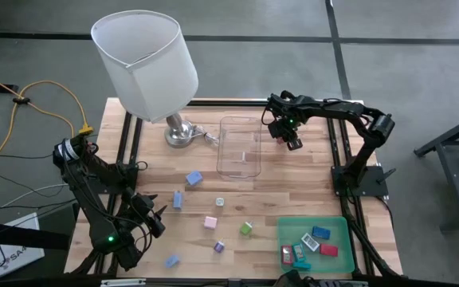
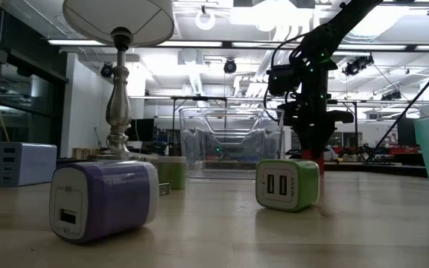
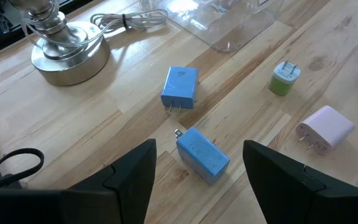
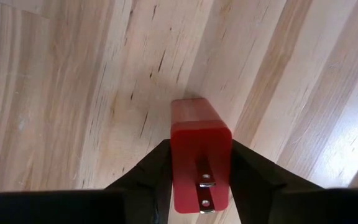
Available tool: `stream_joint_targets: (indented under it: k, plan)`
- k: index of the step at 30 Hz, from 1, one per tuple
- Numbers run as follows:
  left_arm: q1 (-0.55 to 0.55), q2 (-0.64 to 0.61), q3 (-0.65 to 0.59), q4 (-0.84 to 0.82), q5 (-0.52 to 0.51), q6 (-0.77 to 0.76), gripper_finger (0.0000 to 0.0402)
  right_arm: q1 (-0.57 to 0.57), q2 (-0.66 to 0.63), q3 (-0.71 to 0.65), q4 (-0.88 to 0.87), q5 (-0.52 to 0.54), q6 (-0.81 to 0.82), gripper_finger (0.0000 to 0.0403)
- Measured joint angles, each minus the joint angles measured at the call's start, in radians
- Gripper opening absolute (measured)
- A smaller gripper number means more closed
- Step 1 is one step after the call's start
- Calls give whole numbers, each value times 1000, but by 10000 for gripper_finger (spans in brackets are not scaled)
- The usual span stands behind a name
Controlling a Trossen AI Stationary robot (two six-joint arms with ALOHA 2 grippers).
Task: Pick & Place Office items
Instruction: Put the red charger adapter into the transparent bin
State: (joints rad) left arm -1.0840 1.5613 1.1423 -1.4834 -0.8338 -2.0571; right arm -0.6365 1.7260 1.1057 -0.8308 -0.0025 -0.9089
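Left gripper (image 1: 151, 217) is raised at the near-left of the bench (image 1: 293, 195), its fingers (image 3: 129, 180) spread wide and holding nothing. Just ahead of it in the left wrist view lie two blue chargers (image 3: 202, 154), one near the fingertips and one a little farther on, prongs showing on both. Beside them, a small green plug (image 3: 284, 79) and a pink charger (image 3: 324, 128) rest apart on the wood.

Moving across: a lamp (image 1: 146, 64) stands at the far-left of the bench, its cord coiled by the base. Scattered mid-bench are a purple charger (image 2: 104, 199) and a green two-port charger (image 2: 288, 183), both sitting flat and well apart. Behind them, the clear box (image 1: 240, 147) stands near the bench's far edge.

Over to the right now: the right gripper (image 1: 285, 134) hangs just beside the clear box, on its right, above bare wood. It is clamped on a red charger (image 4: 200, 154), prongs toward the camera. Near-right, the green tray (image 1: 343, 227) holds several pieces, among them blue, white and red ones.
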Motion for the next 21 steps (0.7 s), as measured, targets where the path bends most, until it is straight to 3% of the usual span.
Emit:
stream_joint_targets:
  k: [9,21]
  plan:
    - [0,0,0,0,0,0,232,2,-9,0,-1,8,15,117]
    - [0,0,0,0,0,0,232,90,-173,0,-4,84,119,117]
